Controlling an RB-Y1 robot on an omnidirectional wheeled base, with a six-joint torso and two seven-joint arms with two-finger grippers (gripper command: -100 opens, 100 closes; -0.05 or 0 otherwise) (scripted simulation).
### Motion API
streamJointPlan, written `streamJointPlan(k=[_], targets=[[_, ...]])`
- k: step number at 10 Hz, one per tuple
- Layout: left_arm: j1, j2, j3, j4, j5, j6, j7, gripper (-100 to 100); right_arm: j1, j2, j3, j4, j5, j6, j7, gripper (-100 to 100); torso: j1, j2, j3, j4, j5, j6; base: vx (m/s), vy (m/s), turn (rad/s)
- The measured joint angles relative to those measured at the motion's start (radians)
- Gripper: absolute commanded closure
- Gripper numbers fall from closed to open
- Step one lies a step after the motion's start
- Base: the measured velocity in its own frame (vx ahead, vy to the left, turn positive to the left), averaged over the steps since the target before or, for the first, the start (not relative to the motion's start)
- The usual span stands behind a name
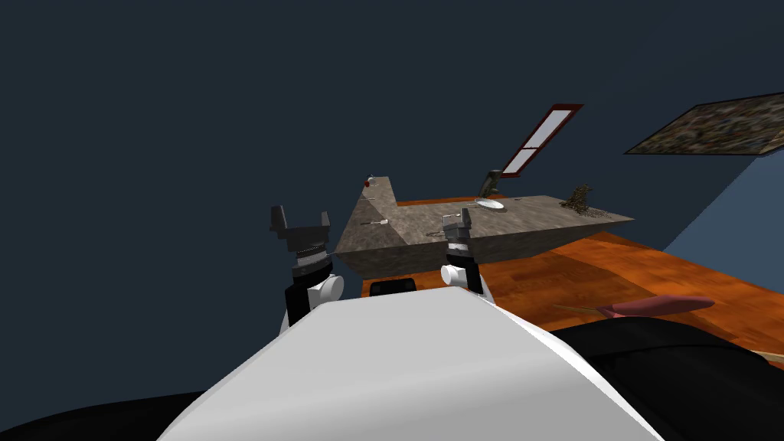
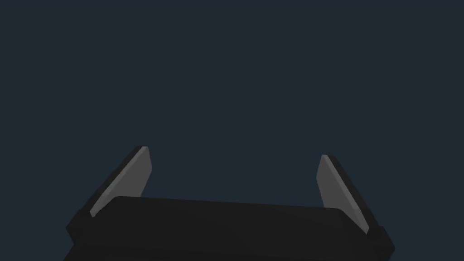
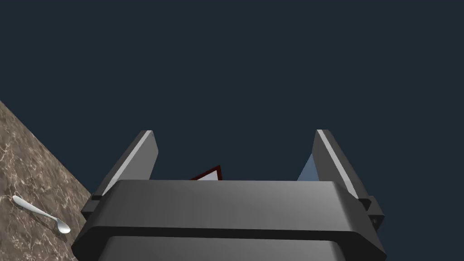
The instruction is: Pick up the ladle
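Where the ladle (image 3: 41, 214) lies: on marbled counter (image 1: 528, 218), ~9 o'clock off R gripper (image 3: 234, 132); R wrist cam has it.
R fingers (image 3: 136, 158): spread, nothing btw.
L gripper (image 1: 300, 217): spread too, 9 o'clock of counter.

Counter (image 1: 429, 230) ahead, on floor (image 1: 612, 268). Plate (image 1: 490, 204) on counter, toward back; twigs (image 1: 578, 199) on its right end. Ladle (image 3: 41, 214) flat on counter, beside right gripper (image 3: 234, 132), apart. Window (image 1: 543, 138) behind counter. Left gripper (image 1: 301, 213) left of counter, off it.
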Motion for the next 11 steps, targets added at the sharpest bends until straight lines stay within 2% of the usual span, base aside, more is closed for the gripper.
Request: streamJointPlan(k=[6,11], targets=[[0.0,0.0,0.0,0.0,0.0,0.0,0.0,0,-0.013,-0.148,-0.031,0.037,0.083,-0.031,0.017,-100,-0.003,0.001,0.001,0.0,-0.001,0.0,-0.012,-0.037,0.014],[0.0,0.0,0.0,0.0,0.0,0.0,0.0,0,-0.036,-0.291,-0.066,0.092,0.194,-0.078,0.037,-100,-0.004,0.001,0.001,0.0,-0.001,0.0,-0.016,-0.044,0.026]])
